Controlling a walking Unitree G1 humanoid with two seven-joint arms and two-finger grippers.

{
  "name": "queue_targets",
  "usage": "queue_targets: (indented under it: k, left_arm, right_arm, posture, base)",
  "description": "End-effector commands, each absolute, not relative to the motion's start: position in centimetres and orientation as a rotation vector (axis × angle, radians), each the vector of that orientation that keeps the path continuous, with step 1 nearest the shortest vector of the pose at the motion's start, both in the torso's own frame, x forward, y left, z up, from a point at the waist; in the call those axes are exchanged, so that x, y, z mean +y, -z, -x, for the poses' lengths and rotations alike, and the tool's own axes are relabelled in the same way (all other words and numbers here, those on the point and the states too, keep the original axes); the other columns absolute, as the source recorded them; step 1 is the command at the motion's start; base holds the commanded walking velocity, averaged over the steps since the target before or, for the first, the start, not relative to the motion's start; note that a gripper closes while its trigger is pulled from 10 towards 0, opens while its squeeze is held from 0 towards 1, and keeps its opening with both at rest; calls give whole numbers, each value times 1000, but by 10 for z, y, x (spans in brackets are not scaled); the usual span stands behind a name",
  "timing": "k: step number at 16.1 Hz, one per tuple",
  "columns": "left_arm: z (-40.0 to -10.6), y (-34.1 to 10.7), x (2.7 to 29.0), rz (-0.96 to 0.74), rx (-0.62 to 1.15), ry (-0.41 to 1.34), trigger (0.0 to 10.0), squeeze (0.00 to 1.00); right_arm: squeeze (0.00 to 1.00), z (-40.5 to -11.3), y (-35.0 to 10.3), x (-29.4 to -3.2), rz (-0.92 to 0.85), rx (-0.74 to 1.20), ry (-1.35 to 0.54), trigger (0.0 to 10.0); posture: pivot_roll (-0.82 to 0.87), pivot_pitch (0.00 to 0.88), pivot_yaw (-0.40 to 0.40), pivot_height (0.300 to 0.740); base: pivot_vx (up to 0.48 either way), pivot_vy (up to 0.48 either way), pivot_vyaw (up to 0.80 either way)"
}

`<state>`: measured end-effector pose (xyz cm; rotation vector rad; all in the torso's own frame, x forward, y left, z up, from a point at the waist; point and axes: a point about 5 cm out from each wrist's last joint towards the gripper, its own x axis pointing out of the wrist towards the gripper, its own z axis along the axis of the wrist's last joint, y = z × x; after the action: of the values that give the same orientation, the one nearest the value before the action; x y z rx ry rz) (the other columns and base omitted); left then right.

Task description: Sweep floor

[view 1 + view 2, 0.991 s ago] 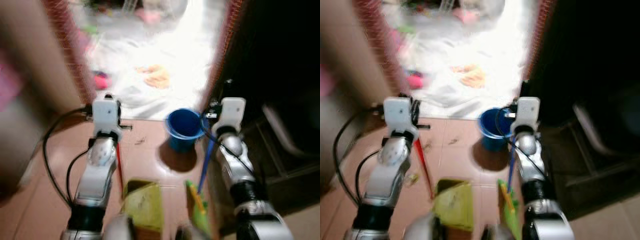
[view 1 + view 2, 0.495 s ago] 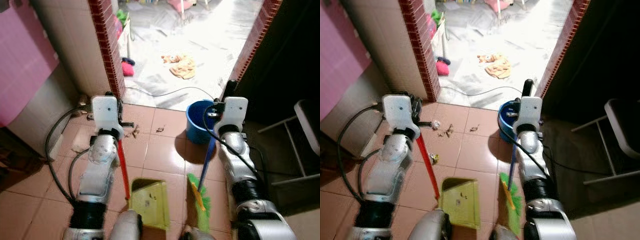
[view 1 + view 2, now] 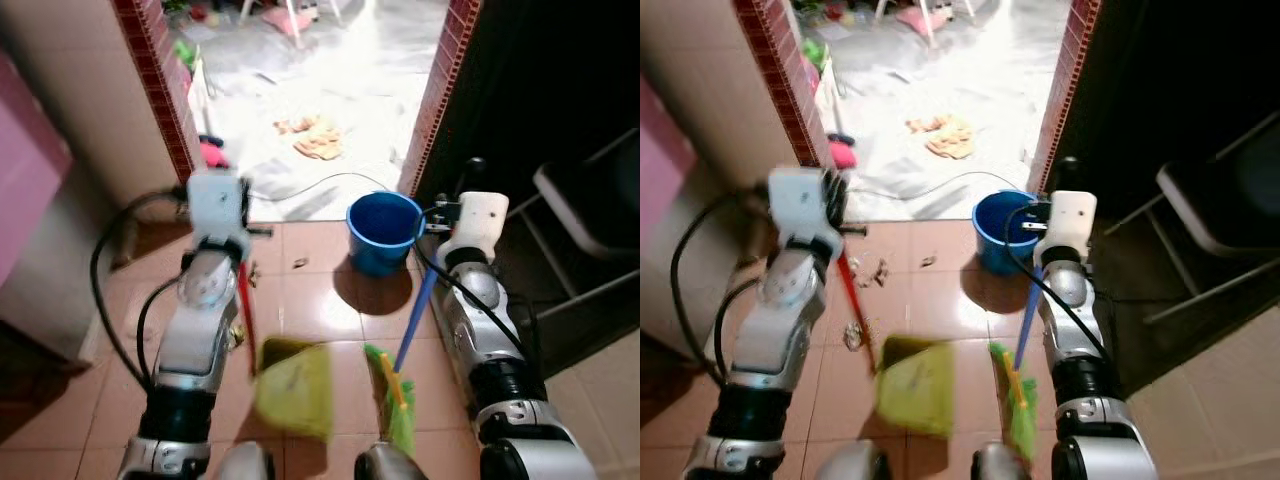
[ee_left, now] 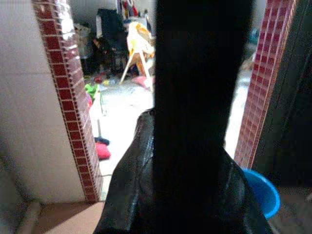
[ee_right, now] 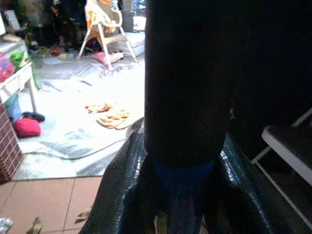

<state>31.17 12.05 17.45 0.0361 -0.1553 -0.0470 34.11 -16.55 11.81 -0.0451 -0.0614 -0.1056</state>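
My left gripper point(image 3: 238, 268) is shut on the red handle point(image 3: 244, 320) of a yellow-green dustpan point(image 3: 295, 388), which hangs blurred just above the tiled floor in front of me. My right gripper point(image 3: 437, 272) is shut on the blue handle point(image 3: 415, 320) of a broom, whose green bristles point(image 3: 395, 400) rest on the tiles beside the dustpan. Scraps of litter point(image 3: 875, 270) lie on the brown tiles near the left brick pillar, and more litter point(image 3: 853, 335) lies closer to me. Both wrist views look along a dark pole held between the fingers.
A blue bucket point(image 3: 382, 230) stands at the doorway threshold, right of centre. Brick pillars point(image 3: 160, 90) point(image 3: 435, 90) frame the doorway to a bright room with a cloth point(image 3: 312, 140) and a cable point(image 3: 300, 185) on its floor. A chair point(image 3: 590, 200) stands in the dark at right.
The whole picture has shifted, so the camera has moved. Both grippers keep their hold. The dustpan is now blurred and sits slightly further right under the left arm.
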Motion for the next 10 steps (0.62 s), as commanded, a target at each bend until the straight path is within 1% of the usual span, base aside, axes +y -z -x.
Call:
queue_targets:
  k: [1,10]
  left_arm:
    - [-312,-191,129,-67,-224,17,10000,0]
    - [-313,-193,128,-89,-237,30,10000,0]
  right_arm:
    - [0,-343,-121,-156,37,-67,81,10000]
    - [0,-345,-123,-153,66,-78,62,10000]
  posture:
    - [-8,70,5,740]
    - [-8,59,1,740]
  base:
    - [0,480,0]
    - [0,480,0]
